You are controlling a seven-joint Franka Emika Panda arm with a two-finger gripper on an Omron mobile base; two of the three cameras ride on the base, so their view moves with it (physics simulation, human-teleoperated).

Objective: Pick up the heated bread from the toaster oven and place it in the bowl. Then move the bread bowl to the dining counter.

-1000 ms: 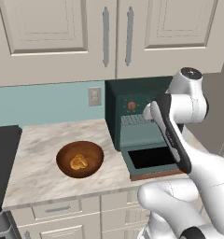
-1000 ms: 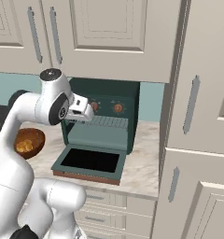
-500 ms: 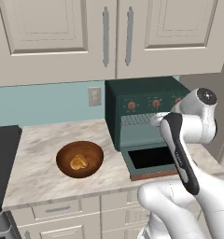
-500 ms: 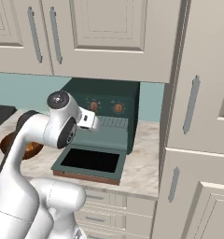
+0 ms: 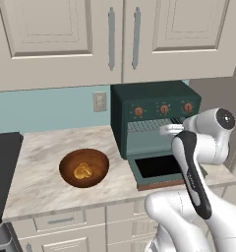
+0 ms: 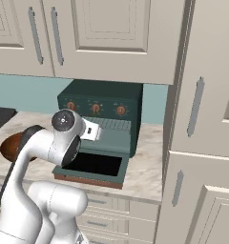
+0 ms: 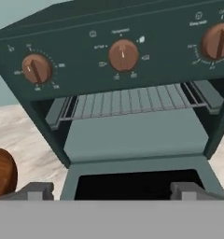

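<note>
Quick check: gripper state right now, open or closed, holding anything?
Gripper: open, holding nothing, facing the toaster oven.

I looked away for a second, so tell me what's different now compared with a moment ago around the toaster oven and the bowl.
Only the arm moved: it swung right and down, from in front of the toaster oven knobs to level with the wire rack. The claw is open, holding nothing, facing the wire rack. Nothing was grabbed or released. The bowl with its bread piece stayed put on the counter, and the door stayed down.
</note>
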